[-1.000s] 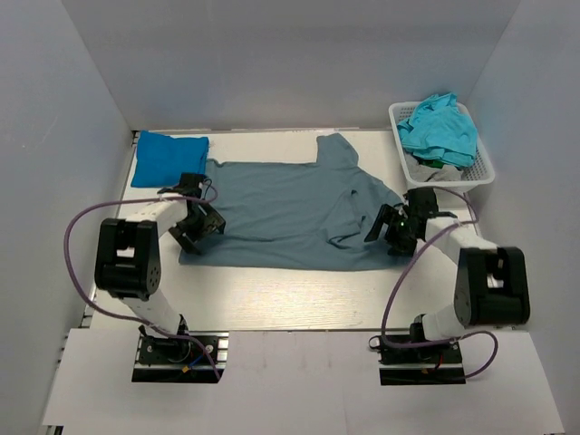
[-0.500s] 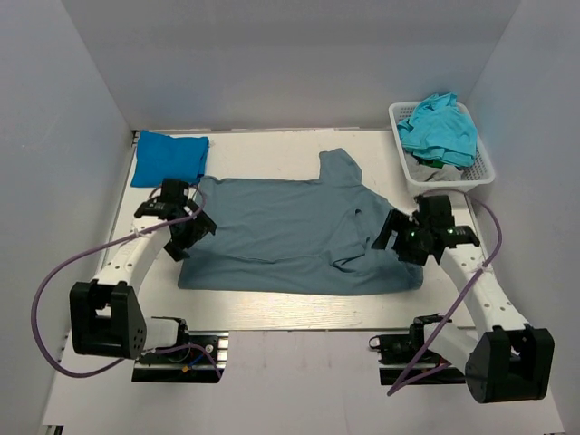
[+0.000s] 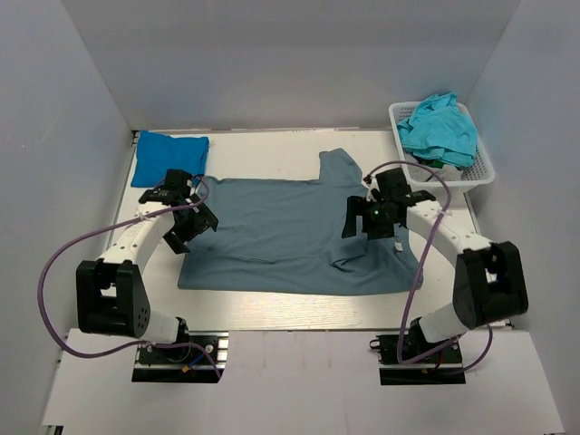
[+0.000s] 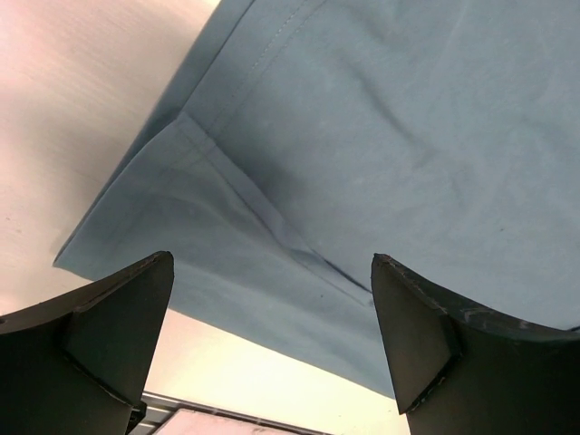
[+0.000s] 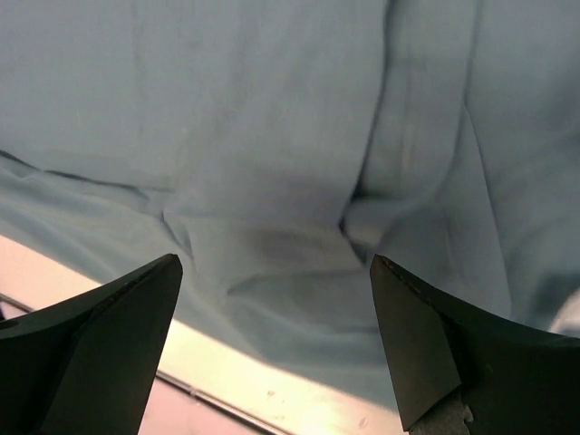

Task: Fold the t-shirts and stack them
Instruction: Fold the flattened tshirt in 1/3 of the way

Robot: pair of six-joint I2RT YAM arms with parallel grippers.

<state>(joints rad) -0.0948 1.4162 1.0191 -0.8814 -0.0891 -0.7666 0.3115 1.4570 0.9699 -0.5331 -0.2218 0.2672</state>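
two grippers hang spread wide and empty over the grey-blue shirt [image 3: 281, 227], which lies flat mid table [image 3: 272, 304]: left gripper [image 3: 188, 222] at its left edge, right gripper [image 3: 367, 220] above the rumpled right side. bright blue shirt [image 3: 169, 159] folded at far left, turquoise shirts [image 3: 439, 127] in the basket [image 3: 485, 172]. likely step: grasp for a fold. pinch at the edges, both sides level. wrist views show hem stitching and creases; top view shows only the creases.

Grey-blue t-shirt [image 3: 281, 231] reads as soft matt cloth, hems stitched, lightly creased; table [image 3: 272, 306] beneath is smooth with a faint sheen; basket [image 3: 483, 156] is white plastic mesh.
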